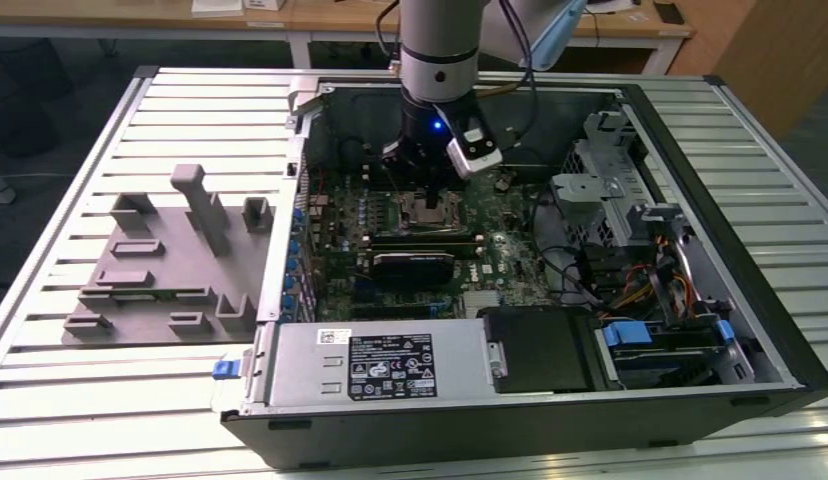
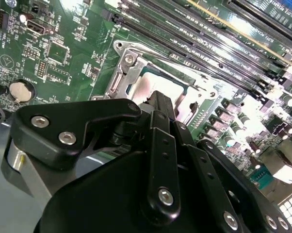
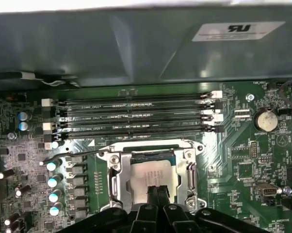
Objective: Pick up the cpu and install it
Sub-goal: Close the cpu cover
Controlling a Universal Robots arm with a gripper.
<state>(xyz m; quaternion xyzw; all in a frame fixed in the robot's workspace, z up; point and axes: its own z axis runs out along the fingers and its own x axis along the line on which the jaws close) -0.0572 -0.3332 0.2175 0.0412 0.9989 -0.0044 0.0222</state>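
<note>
The cpu (image 3: 147,175), a silvery square plate with a thin green rim, lies flat inside the open metal socket frame (image 3: 115,180) on the green motherboard. It also shows as a bright plate (image 2: 147,86) in the second wrist view. My gripper (image 3: 157,189) is right over the cpu's near half, with its two black fingers (image 3: 153,195) pressed together side by side and nothing between them. Whether the tips touch the plate cannot be told. In the exterior view the gripper (image 1: 425,196) reaches down into the computer case above the socket (image 1: 429,213).
Memory slots (image 3: 136,116) run beside the socket, next to the case wall (image 3: 136,43). A coin battery (image 3: 266,120) sits on the board. The case holds a power supply (image 1: 374,360), a drive cage (image 1: 601,185) and cables (image 1: 641,285). Grey fixture blocks (image 1: 174,260) stand at the exterior view's left.
</note>
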